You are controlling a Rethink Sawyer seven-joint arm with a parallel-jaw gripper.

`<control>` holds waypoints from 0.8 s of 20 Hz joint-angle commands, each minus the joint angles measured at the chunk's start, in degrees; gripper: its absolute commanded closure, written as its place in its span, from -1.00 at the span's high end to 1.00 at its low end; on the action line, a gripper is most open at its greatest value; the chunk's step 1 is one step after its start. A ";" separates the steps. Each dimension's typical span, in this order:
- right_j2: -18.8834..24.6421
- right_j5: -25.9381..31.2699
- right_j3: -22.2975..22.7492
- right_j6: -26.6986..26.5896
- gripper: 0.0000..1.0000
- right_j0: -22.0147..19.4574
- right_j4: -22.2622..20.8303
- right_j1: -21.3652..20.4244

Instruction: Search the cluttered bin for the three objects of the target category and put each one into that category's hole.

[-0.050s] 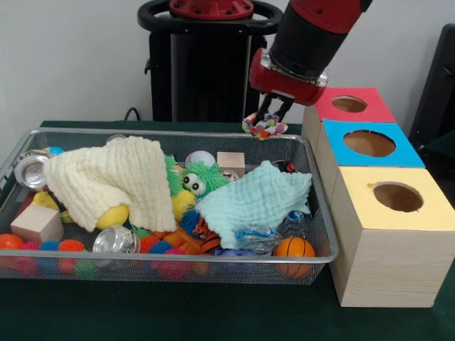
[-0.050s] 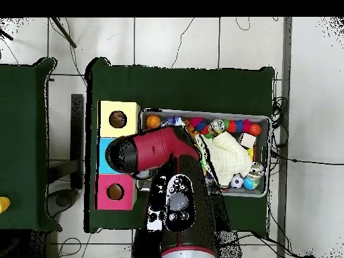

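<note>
Reaching down from above, the arm hangs its gripper over the wire bin's far-right corner beside the pink box, clenched on a multicoloured toy.
</note>
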 commanded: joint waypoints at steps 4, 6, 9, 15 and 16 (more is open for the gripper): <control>0.93 -11.82 6.46 23.20 -1.00 0.96 14.46 3.36; -0.06 -11.87 6.05 24.23 -1.00 2.08 16.15 3.54; -1.44 -12.34 5.51 26.24 -1.00 3.68 18.79 3.89; -3.56 -12.50 4.08 27.92 -1.00 6.34 21.86 4.33; -3.73 -12.71 3.96 27.87 -1.00 6.34 22.25 4.48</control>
